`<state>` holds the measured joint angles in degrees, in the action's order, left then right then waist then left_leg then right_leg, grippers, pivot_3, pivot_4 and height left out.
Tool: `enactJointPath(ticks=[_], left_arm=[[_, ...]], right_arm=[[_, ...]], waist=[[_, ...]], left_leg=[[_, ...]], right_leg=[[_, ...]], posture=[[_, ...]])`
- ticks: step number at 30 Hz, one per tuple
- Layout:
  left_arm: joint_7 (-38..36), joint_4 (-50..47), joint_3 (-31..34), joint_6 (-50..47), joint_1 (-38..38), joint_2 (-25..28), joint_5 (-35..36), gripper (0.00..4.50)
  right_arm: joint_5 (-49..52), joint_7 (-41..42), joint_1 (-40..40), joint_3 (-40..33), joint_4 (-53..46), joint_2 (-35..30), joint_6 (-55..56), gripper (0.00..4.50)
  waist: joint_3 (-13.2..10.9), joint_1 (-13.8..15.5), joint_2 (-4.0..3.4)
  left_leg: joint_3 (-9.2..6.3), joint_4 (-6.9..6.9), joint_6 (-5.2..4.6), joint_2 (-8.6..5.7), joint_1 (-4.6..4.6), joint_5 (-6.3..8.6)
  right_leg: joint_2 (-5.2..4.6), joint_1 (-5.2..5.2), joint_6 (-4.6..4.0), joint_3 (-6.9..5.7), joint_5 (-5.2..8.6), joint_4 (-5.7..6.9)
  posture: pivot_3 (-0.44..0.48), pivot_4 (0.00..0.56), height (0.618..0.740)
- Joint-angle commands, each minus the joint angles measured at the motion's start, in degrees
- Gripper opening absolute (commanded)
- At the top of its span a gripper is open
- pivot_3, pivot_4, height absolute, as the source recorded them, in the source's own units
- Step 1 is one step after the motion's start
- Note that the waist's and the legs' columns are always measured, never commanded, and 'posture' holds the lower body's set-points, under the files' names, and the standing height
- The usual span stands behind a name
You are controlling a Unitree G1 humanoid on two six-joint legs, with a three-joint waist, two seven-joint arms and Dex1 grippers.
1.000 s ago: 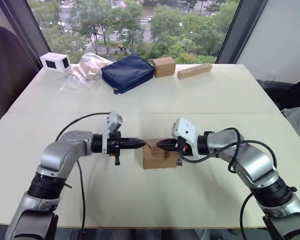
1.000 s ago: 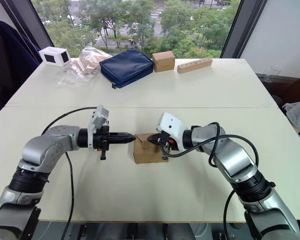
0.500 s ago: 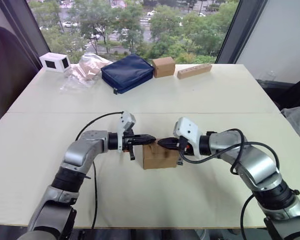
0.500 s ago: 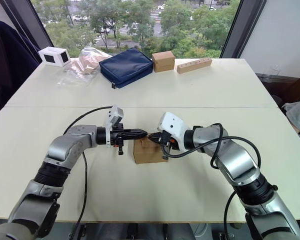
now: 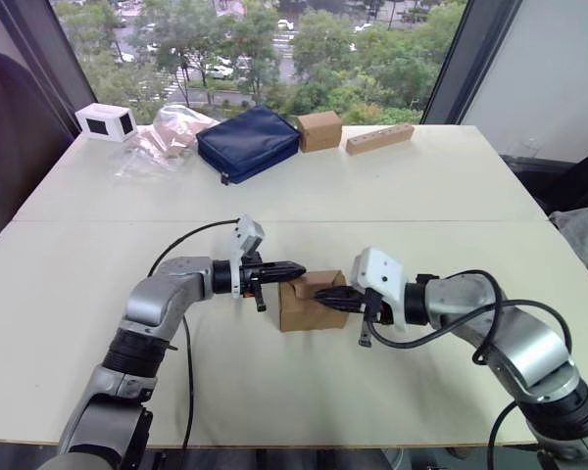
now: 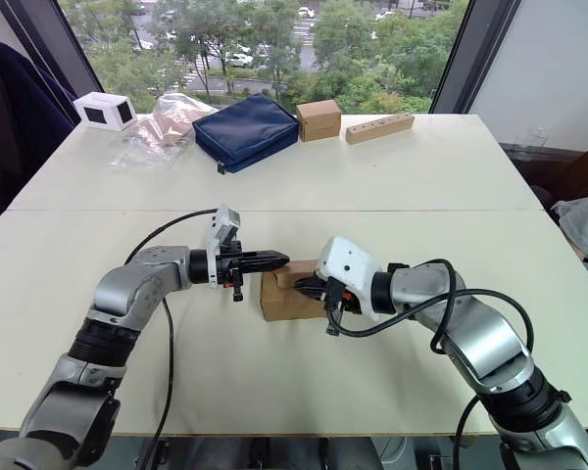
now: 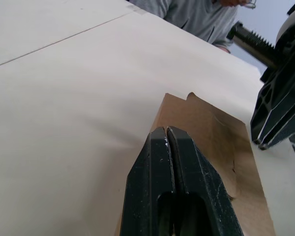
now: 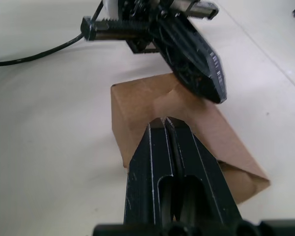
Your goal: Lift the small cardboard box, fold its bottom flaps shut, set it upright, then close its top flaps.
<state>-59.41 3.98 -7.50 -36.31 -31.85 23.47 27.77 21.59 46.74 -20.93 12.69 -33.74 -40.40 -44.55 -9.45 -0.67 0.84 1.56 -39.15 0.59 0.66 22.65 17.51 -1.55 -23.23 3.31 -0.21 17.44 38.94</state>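
**Both claws pressed closed over the box top**

My left claw (image 5: 296, 267), fingers together and gripping nothing, reaches in from the left with its tip over the left edge of the small cardboard box (image 5: 301, 308). The box sits upright on the counter (image 5: 274, 392) between my arms, and its top flaps (image 8: 187, 110) lie nearly flat, meeting in a notched seam. My right claw (image 5: 325, 295), fingers also together, comes in from the right with its tip low over the top flaps
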Motion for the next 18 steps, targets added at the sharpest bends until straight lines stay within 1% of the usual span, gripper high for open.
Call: enactJointPath(ticks=[1,11,18], left_arm=[[0.11,-2.69,0.77,-0.56,0.09,0.16,1.02,0.01],[0.89,-2.81,1.09,-1.16,0.53,-0.38,1.61,0.01],[1.01,-4.11,0.44,-1.45,1.09,-0.76,1.73,0.01]], right_arm=[[-1.91,-0.52,-0.59,1.09,-0.41,-0.18,2.2,0.0],[-6.57,-1.26,-1.38,3.71,2.28,-0.45,4.14,0.0],[-7.92,-1.43,-1.41,4.65,2.76,0.04,3.63,0.0]], waist=[[0.0,0.02,0.0],[0.0,0.03,0.0],[0.0,0.04,0.0]], left_leg=[[0.0,0.0,0.0,0.0,0.0,0.0],[0.0,0.0,0.0,0.0,0.0,0.0],[0.0,0.0,0.0,-0.01,0.0,0.0]], right_leg=[[0.0,0.0,0.0,0.0,0.0,0.0],[0.0,0.0,0.0,0.0,0.0,0.0],[0.0,0.0,0.0,0.0,0.0,0.0]], posture=[[0.0,0.15,0.74],[0.0,0.15,0.74],[0.0,0.15,0.74]])
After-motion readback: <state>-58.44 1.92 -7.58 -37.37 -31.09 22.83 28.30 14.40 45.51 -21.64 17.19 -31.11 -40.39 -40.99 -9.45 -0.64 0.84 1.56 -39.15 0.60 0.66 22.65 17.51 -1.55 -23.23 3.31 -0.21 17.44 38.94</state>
